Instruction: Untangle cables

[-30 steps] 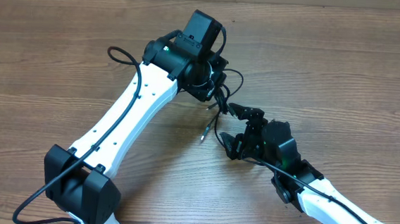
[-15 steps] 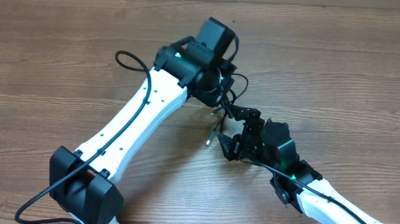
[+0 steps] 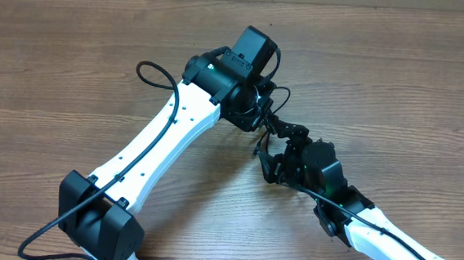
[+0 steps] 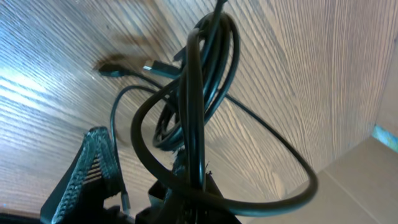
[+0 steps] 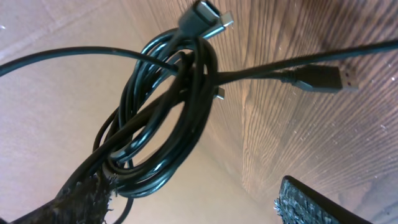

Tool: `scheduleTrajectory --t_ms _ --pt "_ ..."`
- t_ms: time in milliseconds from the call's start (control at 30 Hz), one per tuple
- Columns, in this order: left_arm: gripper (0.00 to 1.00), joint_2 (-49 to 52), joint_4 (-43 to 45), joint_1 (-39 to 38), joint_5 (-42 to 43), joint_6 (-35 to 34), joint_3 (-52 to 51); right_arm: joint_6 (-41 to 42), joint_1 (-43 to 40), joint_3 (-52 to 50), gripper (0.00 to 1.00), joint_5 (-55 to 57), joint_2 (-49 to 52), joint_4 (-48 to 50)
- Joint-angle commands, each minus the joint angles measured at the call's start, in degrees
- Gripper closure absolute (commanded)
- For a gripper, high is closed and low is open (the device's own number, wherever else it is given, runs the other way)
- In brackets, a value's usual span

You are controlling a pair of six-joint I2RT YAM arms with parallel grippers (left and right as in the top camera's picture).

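Holding a knot of cables (image 3: 265,126) above the table (image 3: 398,92), just right of centre, between two wrists.

From overhead, thin black loops bridging the left gripper (image 3: 258,107) on the far side and the right gripper (image 3: 276,149) on the near side. From the right wrist, a coil of several turns (image 5: 200,81) leaning on one finger (image 5: 84,199), the other finger (image 5: 311,202) well apart: right jaws spread, clamping nothing. Two plugs (image 5: 323,78) hanging free against the wood. From the left wrist, strands (image 4: 191,106) running down beside a ribbed finger (image 4: 93,168); cannot tell whether pinched there or only resting.
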Motion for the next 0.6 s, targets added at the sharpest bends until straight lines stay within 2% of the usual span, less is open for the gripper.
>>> scheduleTrajectory --t_ms 0,333,367,533,567 --pt "0.96 -0.6 -0.2 -0.2 5.0 -0.8 1.0 7.4 -0.9 0.7 0.15 3.0 -0.1 -0.4" --pt "0.96 -0.6 -0.5 -0.2 16.2 -0.1 1.0 7.9 -0.9 0.7 0.16 8.0 -0.1 -0.8" --pt "0.96 -0.6 -0.7 -0.2 18.2 -0.1 1.0 7.9 -0.9 0.7 0.19 9.2 -0.1 -1.1" --pt "0.96 -0.6 -1.3 -0.2 20.7 1.6 1.0 7.9 -1.2 0.6 0.21 15.5 -0.1 -4.0" --pt "0.96 -0.6 -1.9 -0.2 20.7 1.6 1.0 7.9 -1.9 0.6 0.27 15.7 -0.1 -3.7"
